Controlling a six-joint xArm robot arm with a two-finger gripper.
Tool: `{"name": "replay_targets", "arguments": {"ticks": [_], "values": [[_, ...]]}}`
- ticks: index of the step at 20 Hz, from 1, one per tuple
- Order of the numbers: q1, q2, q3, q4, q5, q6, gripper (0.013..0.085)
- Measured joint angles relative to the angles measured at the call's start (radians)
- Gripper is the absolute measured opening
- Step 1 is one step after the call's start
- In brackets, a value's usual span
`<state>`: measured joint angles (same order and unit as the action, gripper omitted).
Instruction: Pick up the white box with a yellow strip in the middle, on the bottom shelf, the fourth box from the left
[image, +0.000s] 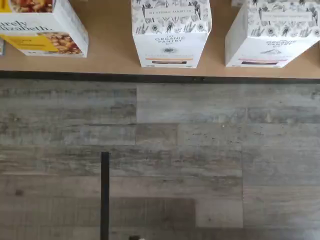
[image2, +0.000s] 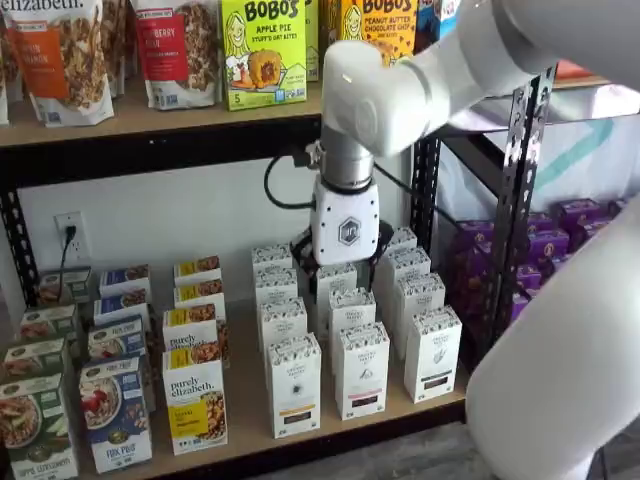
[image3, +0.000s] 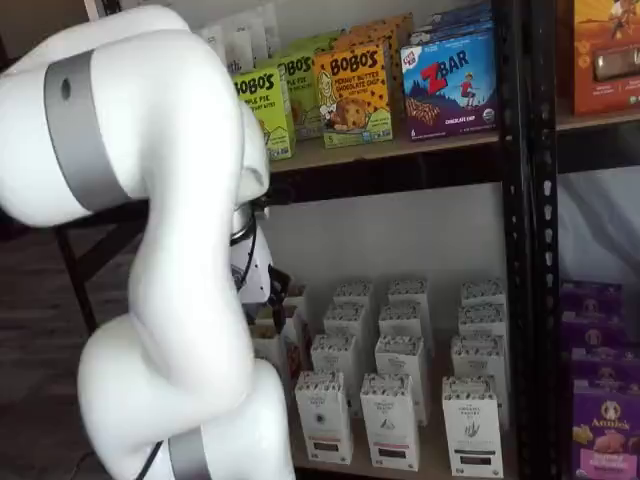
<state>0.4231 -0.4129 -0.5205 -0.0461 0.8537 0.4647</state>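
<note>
The white box (image: 170, 35) stands at the front of the bottom shelf (image: 110, 57), with a speckled black band on top and a short yellow strip low on its front. It is the left one of three white cartons in the front row in both shelf views (image2: 295, 385) (image3: 322, 415). My gripper (image2: 345, 255) hangs over the middle rows of white cartons, behind and above the white box and apart from it. Its black fingers are partly hidden by the cartons, but a wide gap shows between the fingers. In a shelf view only a part of the gripper (image3: 275, 287) shows beside the arm.
A "purely elizabeth" box (image: 42, 30) (image2: 195, 405) stands left of the white box. A similar carton with a reddish strip (image: 272, 35) (image2: 362, 370) stands to its right. The shelf's black front rail (image: 150, 77) borders the wood-look floor (image: 200, 150). A thin black bar (image: 105, 195) crosses the floor.
</note>
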Motion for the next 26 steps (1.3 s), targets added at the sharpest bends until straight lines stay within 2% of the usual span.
{"name": "replay_targets", "arguments": {"ticks": [4, 14, 17, 24, 26], "values": [[-0.023, 0.118, -0.012, 0.01, -0.113, -0.028, 0.085], [-0.09, 0.339, -0.071, 0.007, -0.278, -0.091, 0.085], [-0.098, 0.407, -0.094, 0.026, -0.311, -0.115, 0.085], [-0.103, 0.545, -0.143, 0.019, -0.39, -0.114, 0.085], [-0.102, 0.586, -0.159, 0.041, -0.425, -0.133, 0.085]]}}
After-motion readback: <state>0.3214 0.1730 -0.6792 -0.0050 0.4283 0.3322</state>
